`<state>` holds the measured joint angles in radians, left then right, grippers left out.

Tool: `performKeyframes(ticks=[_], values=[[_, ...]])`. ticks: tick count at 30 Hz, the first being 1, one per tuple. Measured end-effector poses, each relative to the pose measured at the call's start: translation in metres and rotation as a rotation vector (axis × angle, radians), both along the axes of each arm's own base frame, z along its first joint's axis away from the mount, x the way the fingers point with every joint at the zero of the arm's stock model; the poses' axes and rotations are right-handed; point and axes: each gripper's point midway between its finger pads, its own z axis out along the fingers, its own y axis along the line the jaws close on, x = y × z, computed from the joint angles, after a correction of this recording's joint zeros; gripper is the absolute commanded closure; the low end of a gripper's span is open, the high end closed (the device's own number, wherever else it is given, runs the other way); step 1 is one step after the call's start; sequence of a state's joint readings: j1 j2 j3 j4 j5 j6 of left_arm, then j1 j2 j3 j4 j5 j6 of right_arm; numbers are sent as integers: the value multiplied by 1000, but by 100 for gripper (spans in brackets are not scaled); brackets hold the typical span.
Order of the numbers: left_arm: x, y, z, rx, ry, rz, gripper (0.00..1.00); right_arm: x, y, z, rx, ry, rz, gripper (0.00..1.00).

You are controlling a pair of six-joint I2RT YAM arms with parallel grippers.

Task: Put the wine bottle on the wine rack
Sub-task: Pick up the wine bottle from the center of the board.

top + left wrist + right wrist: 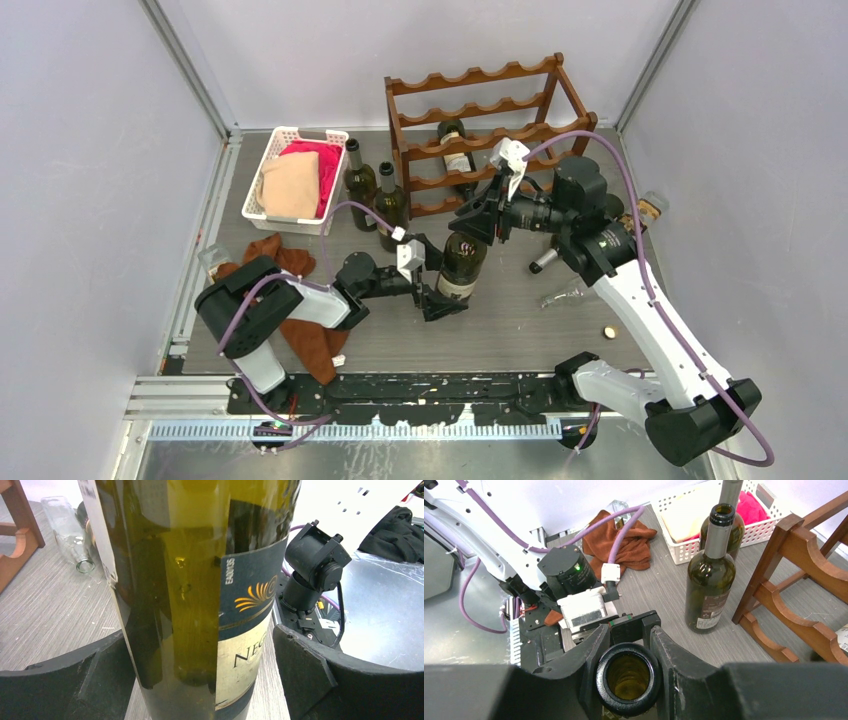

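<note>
A dark green wine bottle with a dark and cream label hangs upright above mid-table. My right gripper is shut on its neck from the side; in the right wrist view the open mouth sits clamped between both fingers. My left gripper is open and straddles the bottle's body. In the left wrist view the bottle fills the middle, and a gap shows at the right finger. The reddish-brown wine rack stands behind, holding one bottle on a middle tier.
Two dark bottles stand left of the rack. Beside them is a white basket with cloths. A brown cloth lies by the left arm. A clear glass bottle and a cap lie at the right.
</note>
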<state>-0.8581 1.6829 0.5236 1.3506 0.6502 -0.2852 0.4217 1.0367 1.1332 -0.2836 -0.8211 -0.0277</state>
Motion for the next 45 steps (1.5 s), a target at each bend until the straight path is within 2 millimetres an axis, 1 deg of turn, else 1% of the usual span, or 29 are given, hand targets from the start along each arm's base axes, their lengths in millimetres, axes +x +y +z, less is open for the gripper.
performKeyframes(ticks=[3,6,10,12,15,16,17,18,19,20,21,23,24,26,28,31,32,33,35,37,41,45], values=[[1,-2,-1,1,1,-1,1,0,1,5,11,-4,1,99],[4,-7,3,-8,-6,-4,1,0,1,7,19,0,1,99],[5,-13,8,-20,-14,-12,4,-1,2,9,27,5,0,99],[5,-14,8,-20,-12,-12,9,0,2,9,29,5,-1,99],[6,-15,7,-20,-7,-5,21,0,2,9,29,5,0,99],[7,-15,7,-21,-8,-2,27,0,2,9,29,5,-1,99],[7,-15,7,-21,-5,-1,35,0,2,10,28,3,0,99],[8,-15,7,-22,-3,3,55,0,1,10,27,-2,-1,99],[7,-14,8,-22,-3,2,84,0,1,10,26,-2,0,99],[7,-14,8,-22,2,2,98,-1,1,10,23,-3,0,99],[8,-14,8,-23,5,2,100,-1,1,9,19,-3,-1,99],[7,-13,7,-21,8,4,100,-1,0,8,10,-7,-2,97],[7,-12,6,-18,9,5,100,-1,-1,6,2,-7,-2,93],[5,-10,2,-8,12,7,100,-3,-3,1,-18,-3,-3,79],[2,-5,-4,9,14,9,100,-6,-5,-8,-50,4,2,62],[-2,2,-12,52,21,10,100,-11,-9,-17,-90,2,7,28],[-2,5,-15,71,34,15,100,-12,-12,-19,-104,-10,-2,20],[-1,9,-18,97,48,26,100,-14,-17,-20,-117,-26,-8,14],[2,18,-23,158,65,51,100,-19,-25,-18,-136,-67,-22,7],[1,27,-26,225,56,60,100,-24,-31,-15,-145,-99,-36,4],[1,41,-29,343,38,67,100,-30,-39,-10,-150,-137,-56,0],[-5,54,-44,491,56,43,100,-29,-43,-4,-165,-178,-58,0]])
